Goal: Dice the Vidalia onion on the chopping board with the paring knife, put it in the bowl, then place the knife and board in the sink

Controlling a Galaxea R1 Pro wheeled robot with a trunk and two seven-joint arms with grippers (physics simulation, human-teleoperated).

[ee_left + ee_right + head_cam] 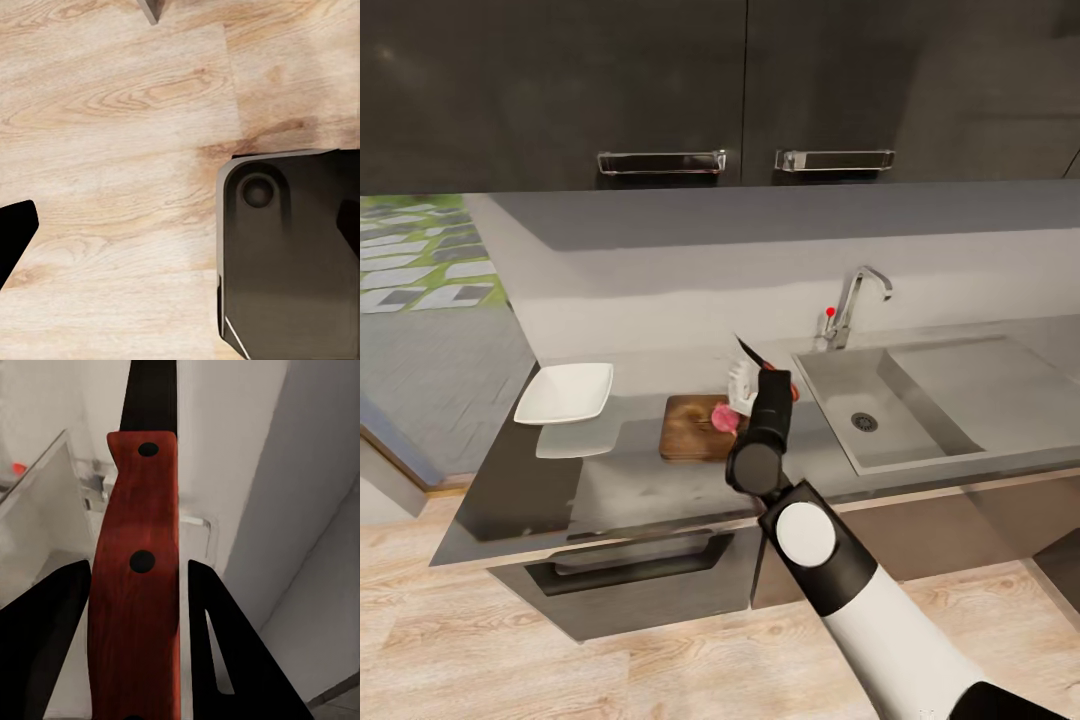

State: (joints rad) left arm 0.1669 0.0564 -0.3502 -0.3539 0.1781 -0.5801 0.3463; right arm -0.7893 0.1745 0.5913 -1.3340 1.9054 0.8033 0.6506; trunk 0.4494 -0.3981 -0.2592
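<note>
gripping paring knife (139,570), right gripper (139,607) clamped; vidalia onion (723,418) half hidden.

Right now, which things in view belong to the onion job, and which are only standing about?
Job: paring knife in right end effector, Vidalia onion, chopping board, bowl, sink, countertop.
Others: tap, cabinet handles, wood floor.

Dark upper cabinets (660,80) with chrome handles (661,161); light wood floor (510,650); paving slabs with grass outside, far left
</note>
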